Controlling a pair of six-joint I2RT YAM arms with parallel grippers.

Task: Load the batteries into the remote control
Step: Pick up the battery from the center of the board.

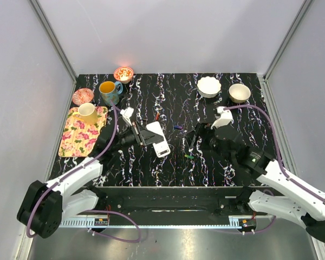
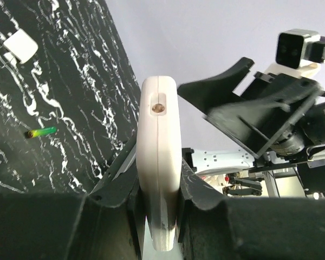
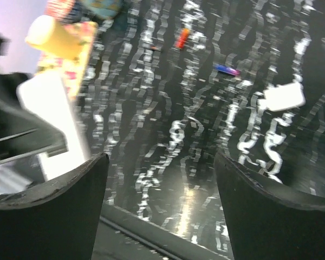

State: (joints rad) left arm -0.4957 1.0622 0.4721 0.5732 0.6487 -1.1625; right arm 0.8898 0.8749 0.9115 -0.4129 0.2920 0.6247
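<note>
My left gripper (image 2: 160,216) is shut on the white remote control (image 2: 160,162), clamping its lower end edge-on, above the black marbled table. From above the remote control (image 1: 159,140) sits at the table's middle, in the left gripper (image 1: 146,135). My right gripper (image 3: 161,179) is open and empty, just right of the remote control (image 3: 54,124); from above it (image 1: 195,139) hovers beside it. A green battery (image 1: 189,157) lies near the front, a blue battery (image 1: 177,128) and a red battery (image 1: 157,115) farther back. A small white flat piece (image 3: 284,97) lies on the table.
A floral tray (image 1: 76,142) with a cream cup (image 1: 87,112) is at the left. Behind it stand a yellow-and-blue mug (image 1: 109,91) and two patterned bowls (image 1: 83,96) (image 1: 123,73). A white bowl (image 1: 209,86) and a beige bowl (image 1: 239,92) stand at the back right.
</note>
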